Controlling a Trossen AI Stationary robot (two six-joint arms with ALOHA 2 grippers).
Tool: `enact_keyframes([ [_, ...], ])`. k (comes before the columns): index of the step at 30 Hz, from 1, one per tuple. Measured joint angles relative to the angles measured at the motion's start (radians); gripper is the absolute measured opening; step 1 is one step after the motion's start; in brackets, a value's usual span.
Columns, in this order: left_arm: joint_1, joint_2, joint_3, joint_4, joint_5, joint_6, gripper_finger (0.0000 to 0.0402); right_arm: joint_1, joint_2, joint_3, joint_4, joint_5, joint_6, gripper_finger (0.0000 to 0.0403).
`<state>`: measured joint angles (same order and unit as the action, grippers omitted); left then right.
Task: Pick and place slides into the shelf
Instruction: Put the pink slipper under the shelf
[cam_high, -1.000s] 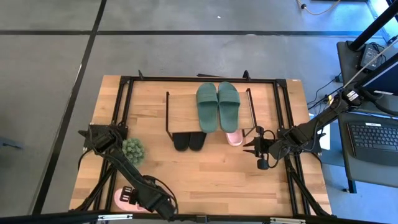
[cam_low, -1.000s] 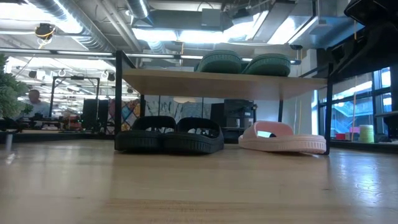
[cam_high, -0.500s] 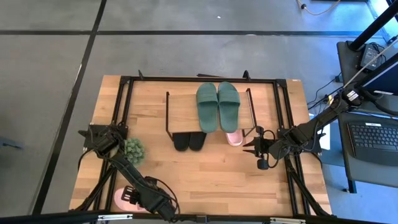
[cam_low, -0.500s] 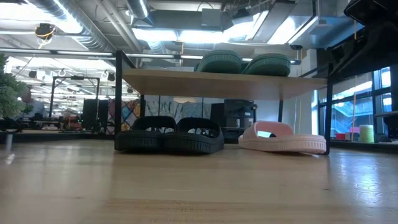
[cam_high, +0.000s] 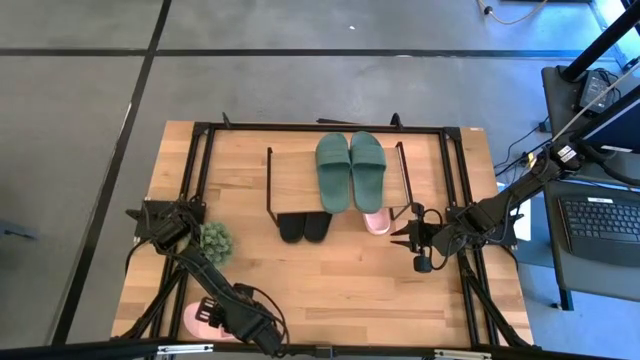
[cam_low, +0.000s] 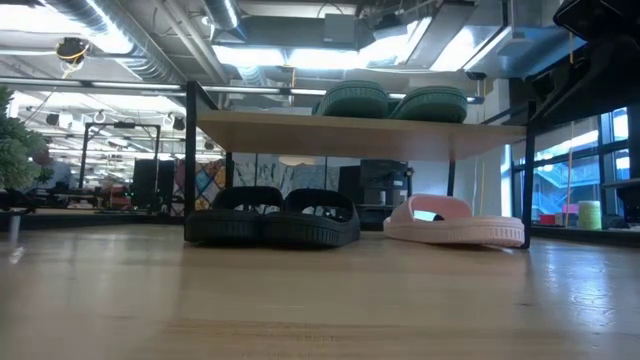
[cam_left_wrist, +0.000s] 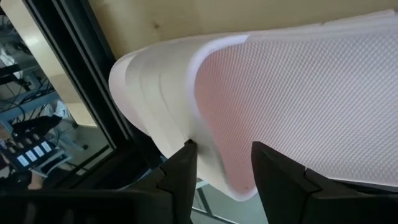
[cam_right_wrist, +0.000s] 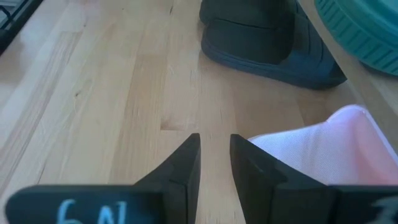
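High view: at the near left corner of the wooden table (cam_high: 340, 290), the left gripper (cam_high: 222, 318) is seen low over a light pink slide (cam_high: 198, 318) lying near the table's front edge. In the left wrist view its two dark fingers (cam_left_wrist: 180, 177) stand part open over that pink slide (cam_left_wrist: 280, 106). A small green potted plant (cam_high: 213, 240) stands just beyond, near the left arm's base.

Toward the middle, the shelf (cam_high: 300, 170) is set on the table, its light top board carried on thin black wire legs. Beneath it, a pair of black slides (cam_high: 304, 228) is placed side by side, the ends protruding toward the front. On the top board, at its right part, a pair of dark green slides (cam_high: 350, 170) lies side by side. Under the shelf's right end, the second light pink slide (cam_high: 376, 221) is tucked, its end also protruding.

To the right, the right gripper (cam_high: 405, 236) is held just beside that second pink slide, without contact being visible. In the right wrist view its fingers (cam_right_wrist: 186, 165) stand a narrow gap apart with nothing between them, above bare wood.

In the low view, the black pair (cam_low: 272, 217) and the pink slide (cam_low: 455, 223) are shown resting on the table under the board, and the green pair (cam_low: 392, 101) on top of it.
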<state>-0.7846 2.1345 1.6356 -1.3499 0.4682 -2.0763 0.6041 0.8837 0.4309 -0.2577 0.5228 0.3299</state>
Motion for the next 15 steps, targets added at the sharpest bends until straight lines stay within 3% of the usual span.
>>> enact_keyframes([
  [8,0.0,-0.001,0.0,-0.001,-0.067,0.004,0.0143,0.0,0.0,0.0,0.0,0.0,-0.002,0.0089],
  [15,-0.002,-0.001,0.0,-0.104,0.056,0.001,0.0143,0.0,0.0,0.0,-0.001,0.0,-0.002,0.0089],
])
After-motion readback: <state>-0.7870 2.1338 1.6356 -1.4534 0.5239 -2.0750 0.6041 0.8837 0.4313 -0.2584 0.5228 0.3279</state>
